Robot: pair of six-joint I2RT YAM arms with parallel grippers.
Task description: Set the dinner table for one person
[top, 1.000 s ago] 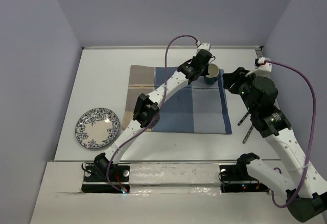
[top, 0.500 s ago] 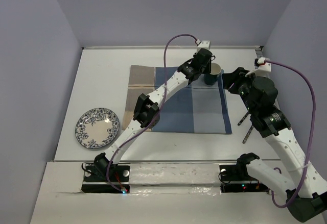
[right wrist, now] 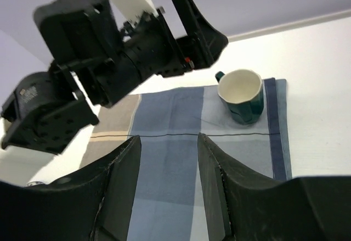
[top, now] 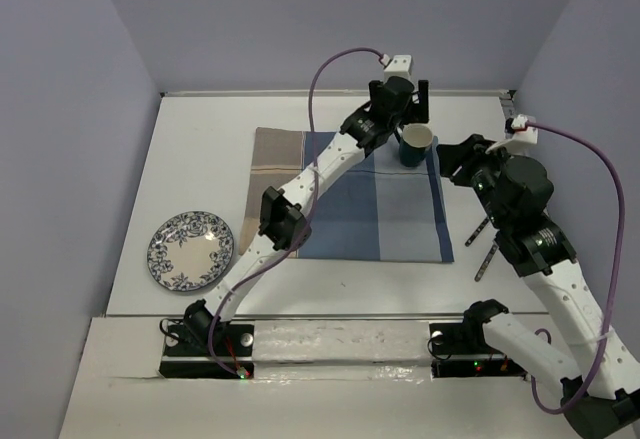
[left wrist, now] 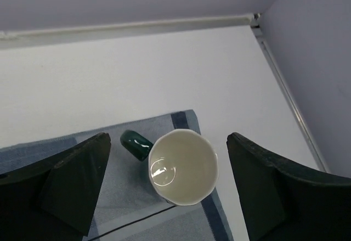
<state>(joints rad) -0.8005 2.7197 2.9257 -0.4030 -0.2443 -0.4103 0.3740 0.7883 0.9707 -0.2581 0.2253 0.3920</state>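
A dark green mug (top: pixel 415 144) with a white inside stands upright on the far right corner of the blue-and-tan plaid placemat (top: pixel 350 199), which lies on the white dinner table (top: pixel 200 149). My left gripper (top: pixel 402 111) hangs just above and behind the mug, open. In the left wrist view the mug (left wrist: pixel 184 167) sits below, between the spread fingers of the left gripper (left wrist: pixel 167 142), untouched. My right gripper (top: pixel 452 159) hovers at the placemat's right edge. In its wrist view the right gripper (right wrist: pixel 168 139) is open and empty, with the mug (right wrist: pixel 241 95) ahead.
A blue-patterned plate (top: pixel 190 249) lies on the table left of the placemat. Two thin utensils (top: pixel 482 244) lie right of the placemat, under the right arm. Walls close the table at the back and on both sides.
My left gripper has opened and lifted up from beside the mug. The mug stays on the placemat corner. The right arm has shifted only slightly.
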